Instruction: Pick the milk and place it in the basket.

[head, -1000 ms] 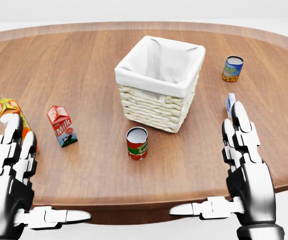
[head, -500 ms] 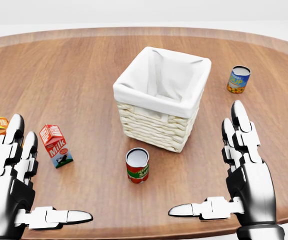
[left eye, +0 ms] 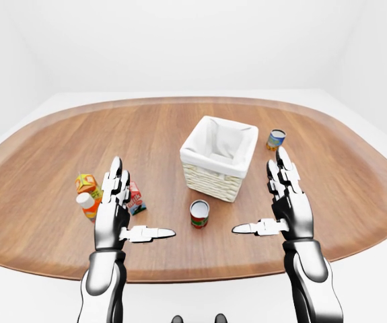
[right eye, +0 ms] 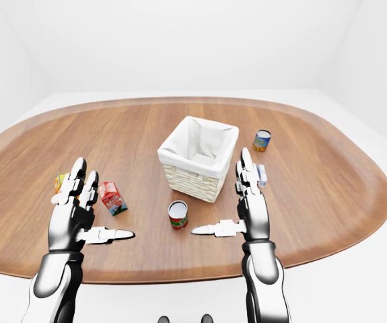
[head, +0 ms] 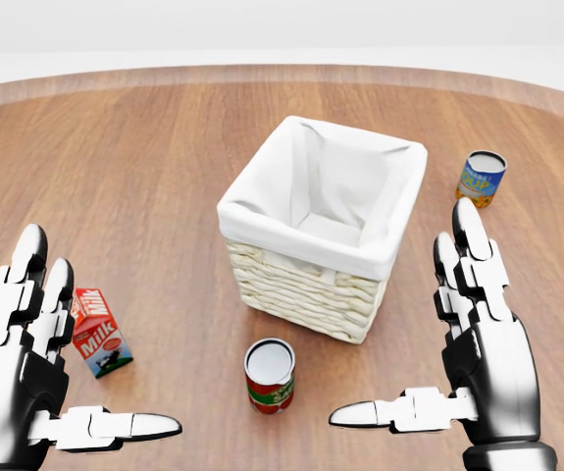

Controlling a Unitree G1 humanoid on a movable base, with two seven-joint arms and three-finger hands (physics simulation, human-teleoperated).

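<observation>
Wooden table (head: 144, 157) holding milk (head: 96, 332) near-left, basket (head: 323, 224) centre. Both hands, left hand (head: 26, 378) & right hand (head: 483, 348), hovering w/ fingers wide, holding nothing. Left should be approaching carton sideways, gripping mid-body.

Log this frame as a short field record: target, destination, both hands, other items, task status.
target: milk carton, upright on the table, beside the left hand, untouched
destination: white-lined wicker basket, nothing visible inside
left hand: open, holding nothing
right hand: open, holding nothing
other items: red can below the basket in the head view; blue-and-yellow can to the basket's right; orange carton and orange bottle at left
task status: milk not yet picked
</observation>
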